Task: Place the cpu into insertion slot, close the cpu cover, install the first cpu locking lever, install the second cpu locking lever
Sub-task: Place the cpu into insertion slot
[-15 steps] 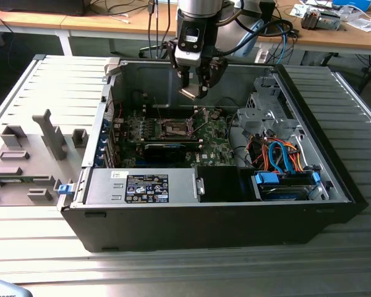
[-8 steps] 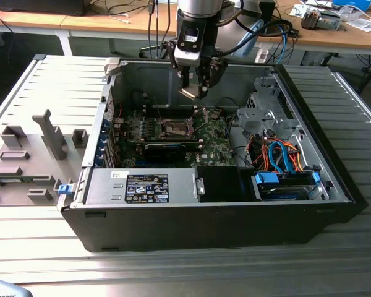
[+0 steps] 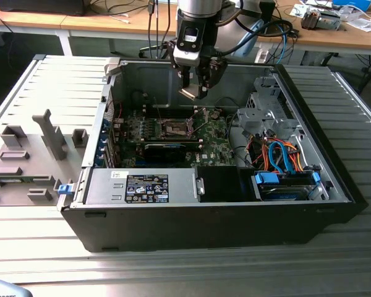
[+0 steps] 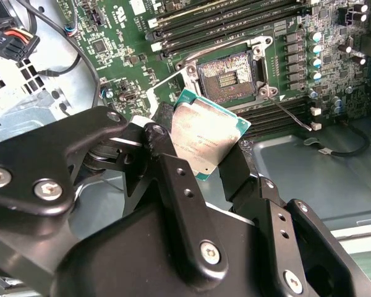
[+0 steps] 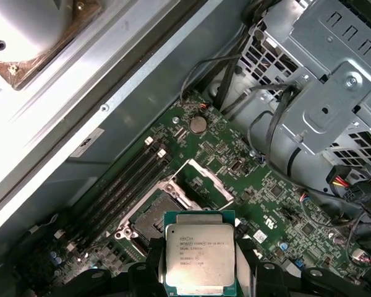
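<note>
Ridged metal table [image 3: 173, 272], open computer case [image 3: 204, 226] | hand [image 3: 193, 91] closed on cpu [image 5: 200, 257] edges | cpu held clear above open insertion slot [image 4: 226, 77]

there's the cpu [image 5: 200, 257], brushed silvery metal lid, soft sheen, green board at its rim; end effector [image 4: 198, 151] all matt black, with bright metal screws; motherboard [image 5: 260, 185] glossy green; the case [image 3: 204, 229] matt black outside, bare grey sheet metal inside; counter [image 3: 173, 272] ribbed, dull grey metal.
</note>
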Controlling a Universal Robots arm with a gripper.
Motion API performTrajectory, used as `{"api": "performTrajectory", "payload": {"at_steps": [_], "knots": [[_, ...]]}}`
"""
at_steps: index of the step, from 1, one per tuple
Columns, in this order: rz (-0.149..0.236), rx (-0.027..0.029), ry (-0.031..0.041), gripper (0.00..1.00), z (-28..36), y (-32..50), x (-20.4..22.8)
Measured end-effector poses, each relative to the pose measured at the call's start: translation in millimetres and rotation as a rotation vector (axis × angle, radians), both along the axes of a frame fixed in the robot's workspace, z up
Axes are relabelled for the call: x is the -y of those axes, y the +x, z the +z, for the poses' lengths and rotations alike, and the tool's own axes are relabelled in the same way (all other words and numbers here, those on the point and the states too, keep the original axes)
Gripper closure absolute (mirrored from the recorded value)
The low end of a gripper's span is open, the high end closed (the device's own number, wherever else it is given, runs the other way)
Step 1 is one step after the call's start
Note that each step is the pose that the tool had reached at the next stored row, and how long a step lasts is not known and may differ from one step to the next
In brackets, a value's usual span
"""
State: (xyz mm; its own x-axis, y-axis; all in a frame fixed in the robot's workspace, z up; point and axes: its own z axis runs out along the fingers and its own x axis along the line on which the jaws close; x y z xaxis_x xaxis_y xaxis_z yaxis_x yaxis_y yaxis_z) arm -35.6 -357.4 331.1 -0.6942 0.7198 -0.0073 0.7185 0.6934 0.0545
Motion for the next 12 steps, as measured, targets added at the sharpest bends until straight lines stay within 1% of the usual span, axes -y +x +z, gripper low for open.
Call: {"api": "performTrajectory", "payload": {"at_steps": [12], "knots": [[-0.023, 0.0, -0.0031, 0.46, 0.0, 0.0, 0.0]]}}
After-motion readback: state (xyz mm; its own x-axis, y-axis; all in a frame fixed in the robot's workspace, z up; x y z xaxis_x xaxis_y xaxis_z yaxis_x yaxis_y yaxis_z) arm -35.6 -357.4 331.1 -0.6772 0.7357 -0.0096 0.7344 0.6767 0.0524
